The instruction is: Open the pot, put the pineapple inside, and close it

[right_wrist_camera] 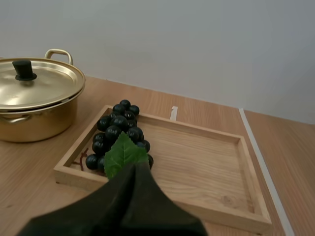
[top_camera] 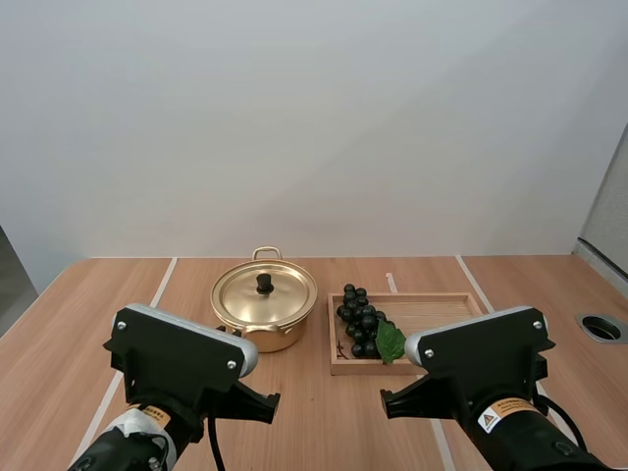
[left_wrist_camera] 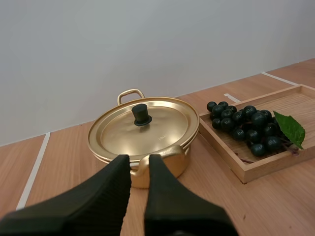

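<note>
Bench (top_camera: 98, 324): light wood top crossed by white tape lines (top_camera: 162, 285). Item 1, pot (top_camera: 265, 319): gold-coloured metal, standing upright near the middle of the bench, with loop handles on its far side and near side. Lid (top_camera: 280, 299): seated on the pot, closed, with a black knob (top_camera: 264, 284) at its centre. Item 2, wooden tray (top_camera: 432, 309): shallow and rectangular, just beside the pot on the robot's right; whether the two touch cannot be told. Item 3, bunch of grapes (top_camera: 359, 322): dark, with one green leaf (top_camera: 391, 341), lying inside the tray at the end nearest the pot; the rest of the tray floor is bare wood. The fruit on view is this bunch of grapes. Left tool (left_wrist_camera: 139, 161): fingers a narrow gap apart, holding nothing, pointing at the pot's near handle and short of it, clear of the lid. Right tool (right_wrist_camera: 135, 169): fingers pressed together into one dark wedge, holding nothing, pointing over the tray's near rim toward the leaf and grapes, with the pot off to one side.
</note>
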`<action>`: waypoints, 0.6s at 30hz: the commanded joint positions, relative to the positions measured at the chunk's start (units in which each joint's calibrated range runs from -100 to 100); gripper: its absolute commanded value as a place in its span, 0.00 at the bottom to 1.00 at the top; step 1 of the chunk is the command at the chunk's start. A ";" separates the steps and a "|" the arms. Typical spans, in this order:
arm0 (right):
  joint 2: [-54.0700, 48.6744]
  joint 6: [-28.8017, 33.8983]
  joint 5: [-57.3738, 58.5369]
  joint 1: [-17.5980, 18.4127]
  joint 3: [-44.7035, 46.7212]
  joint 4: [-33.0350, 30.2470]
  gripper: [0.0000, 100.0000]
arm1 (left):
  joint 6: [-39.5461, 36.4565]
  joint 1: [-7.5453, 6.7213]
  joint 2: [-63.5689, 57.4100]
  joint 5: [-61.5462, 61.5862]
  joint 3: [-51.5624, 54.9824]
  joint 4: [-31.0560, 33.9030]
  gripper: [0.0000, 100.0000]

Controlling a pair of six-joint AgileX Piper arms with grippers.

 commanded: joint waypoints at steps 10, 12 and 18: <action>-0.43 -0.09 0.23 -0.69 0.00 0.21 0.00 | -0.05 -1.22 -0.31 -0.19 0.10 -0.04 0.25; -0.43 -0.09 0.23 -0.44 0.00 0.21 0.00 | -0.05 -1.13 -0.31 -0.19 0.10 -0.04 0.25; -0.43 0.01 0.23 0.45 0.00 0.41 0.00 | -1.04 -0.49 -0.31 -0.43 0.10 0.67 0.24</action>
